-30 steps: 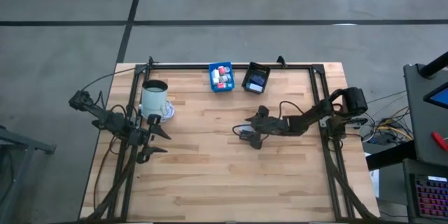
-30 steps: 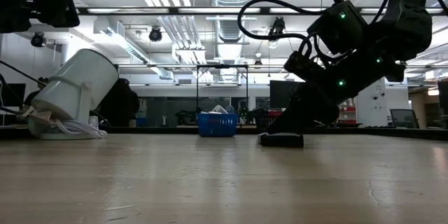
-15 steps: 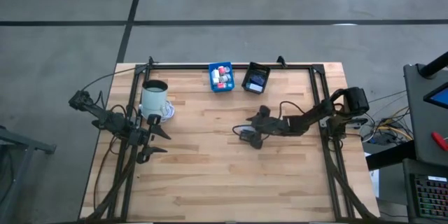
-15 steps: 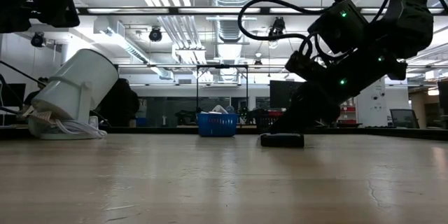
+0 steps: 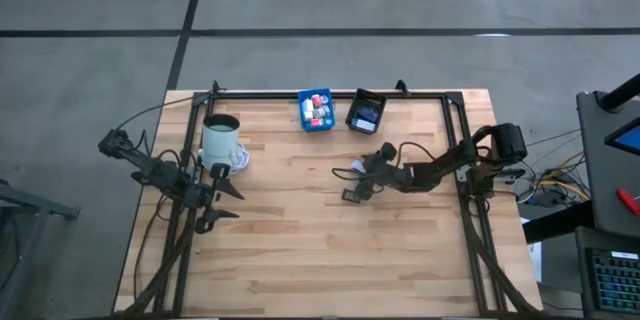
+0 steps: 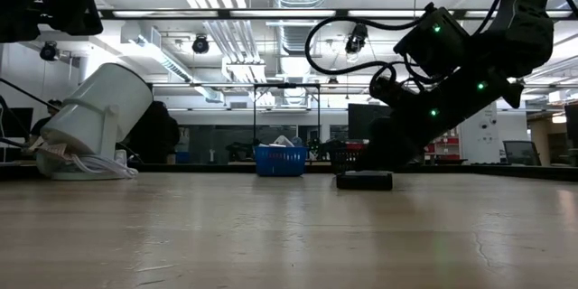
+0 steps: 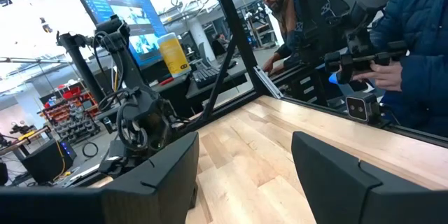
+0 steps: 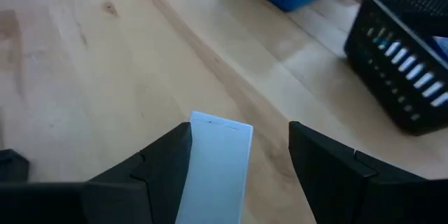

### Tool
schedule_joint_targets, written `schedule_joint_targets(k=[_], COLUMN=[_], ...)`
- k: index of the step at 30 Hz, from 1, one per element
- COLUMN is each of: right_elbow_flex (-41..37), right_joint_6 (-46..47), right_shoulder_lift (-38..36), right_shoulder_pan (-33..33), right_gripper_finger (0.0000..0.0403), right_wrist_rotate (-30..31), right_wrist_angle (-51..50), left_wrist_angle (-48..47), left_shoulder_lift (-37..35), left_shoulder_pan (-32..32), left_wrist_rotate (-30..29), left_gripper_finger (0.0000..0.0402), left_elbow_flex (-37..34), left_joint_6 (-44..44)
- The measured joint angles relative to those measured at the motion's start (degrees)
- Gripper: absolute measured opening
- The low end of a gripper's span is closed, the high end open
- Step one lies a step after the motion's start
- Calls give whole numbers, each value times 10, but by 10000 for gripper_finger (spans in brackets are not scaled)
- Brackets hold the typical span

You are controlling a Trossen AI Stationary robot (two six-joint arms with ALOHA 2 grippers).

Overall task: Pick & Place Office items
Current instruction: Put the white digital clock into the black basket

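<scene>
Near the middle of the pale butcher-block wooden table [image 5: 300, 250], the right claw [image 5: 361, 171] hovers with a flat, smooth white rectangular piece [image 8: 213, 171] between its 2 dark fingers [image 8: 150, 168]. It lies against 1 finger with a gap to the other, so whether it is truly clamped I cannot tell; my read is that it is about to be grasped. Just beside the claw, a small flat black rectangle [image 5: 351, 196] lies on the wood, low and matte in the low view, likely waiting its turn.

Along the far edge, the blue plastic bin [image 5: 316, 110] holds small red and white cube-like blocks [image 5: 319, 111], and the slotted black plastic bin [image 5: 365, 112] sits just beside it with something pale inside.

Over on the left edge, the left claw [image 5: 222, 204] waits with fingers wide apart, empty, near a glossy white lamp-like cylinder tilted on a stand.
</scene>
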Motion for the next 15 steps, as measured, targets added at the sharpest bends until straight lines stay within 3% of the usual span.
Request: schedule_joint_targets(k=[10, 15], right_elbow_flex=[-2, -2], right_joint_6=[-5, -51], right_shoulder_lift=[-13, -50], right_shoulder_pan=[3, 17], right_gripper_finger=[238, 242], right_wrist_rotate=[-6, -10], right_wrist_angle=[8, 14], left_wrist_angle=[0, 0], left_shoulder_lift=[0, 0], left_shoulder_pan=[0, 0], left_wrist_rotate=[0, 0], left_gripper_finger=[234, 234], left_elbow_flex=[0, 0], left_joint_6=[0, 0])
